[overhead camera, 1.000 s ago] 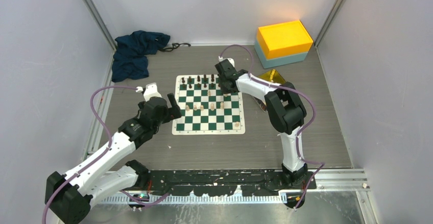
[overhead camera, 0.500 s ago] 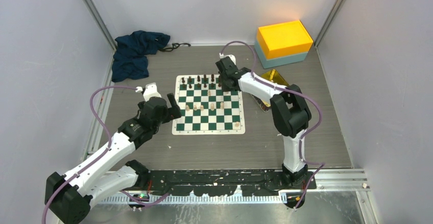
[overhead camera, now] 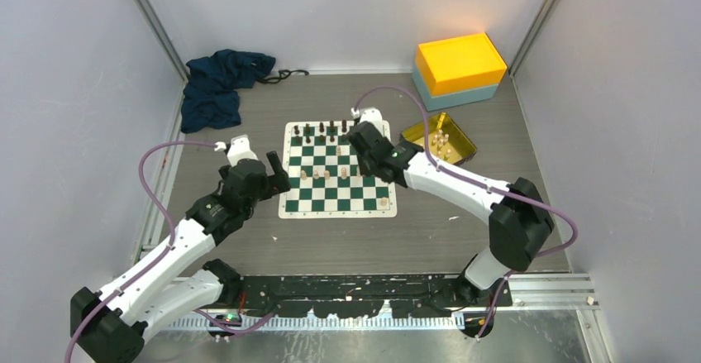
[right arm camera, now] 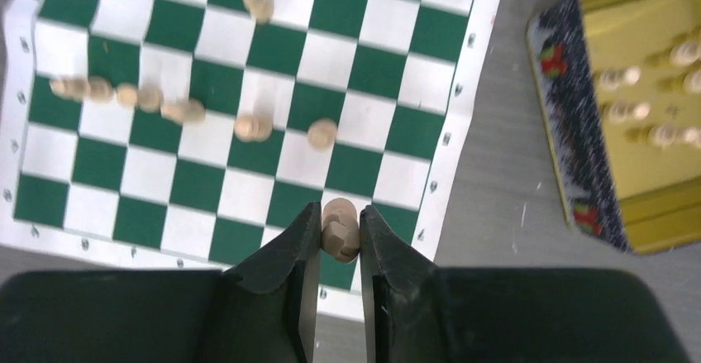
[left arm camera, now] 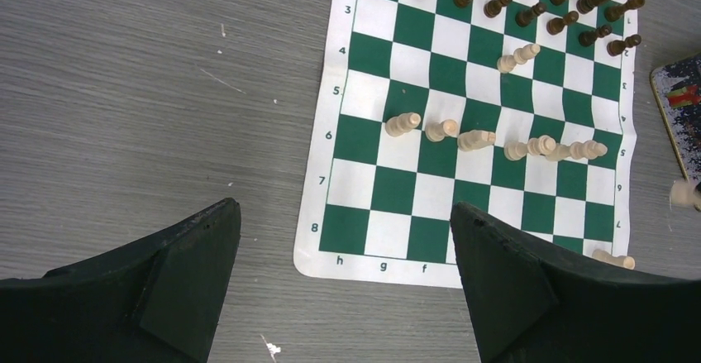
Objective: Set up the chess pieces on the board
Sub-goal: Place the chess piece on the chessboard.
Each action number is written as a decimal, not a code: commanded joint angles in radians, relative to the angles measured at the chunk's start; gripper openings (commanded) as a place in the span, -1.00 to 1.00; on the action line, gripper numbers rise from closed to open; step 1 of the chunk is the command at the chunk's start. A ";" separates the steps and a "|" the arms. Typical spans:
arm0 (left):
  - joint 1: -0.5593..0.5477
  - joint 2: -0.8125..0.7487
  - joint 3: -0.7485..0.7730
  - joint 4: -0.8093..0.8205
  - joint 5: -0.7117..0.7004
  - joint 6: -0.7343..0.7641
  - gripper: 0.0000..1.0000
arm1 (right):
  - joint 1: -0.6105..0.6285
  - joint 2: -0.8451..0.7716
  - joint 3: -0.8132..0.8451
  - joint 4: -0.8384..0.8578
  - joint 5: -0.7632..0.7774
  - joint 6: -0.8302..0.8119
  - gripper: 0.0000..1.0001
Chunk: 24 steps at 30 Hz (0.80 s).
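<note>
Board [overhead camera: 347, 202]: a green-and-white chequered mat with a white border, lying flat at the centre of the grey table [overhead camera: 248, 239], between the two arms.
Blue cloth [overhead camera: 219, 86]: crumpled in the far left corner, well apart from the board.
Yellow box [overhead camera: 460, 61]: stands on a teal base in the far right corner.
Gold tray [right arm camera: 653, 181]: a shiny rectangular tin just beside the board's right edge; several cream figures lie inside it.
Left gripper [left arm camera: 343, 214]: fingers spread wide with nothing between them, hovering above the board's near left corner and the bare table beside it.
Right gripper [right arm camera: 340, 214]: fingers drawn together and clamped on one cream figure, above the near right part of the board.
Dark pieces [left arm camera: 498, 3]: ranged along the two far ranks of the board.
Cream chess pieces [left arm camera: 475, 140]: a ragged row crosses the middle of the board; one stands alone closer to the dark ranks, and one stands on the corner square at the near right.
Held piece [right arm camera: 339, 229]: a cream figure gripped between the right fingertips, its rounded head showing just past them.
</note>
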 commanded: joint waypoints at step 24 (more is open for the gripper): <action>-0.005 -0.028 0.010 0.006 -0.022 0.003 0.97 | 0.195 -0.005 -0.260 0.100 0.120 0.163 -0.91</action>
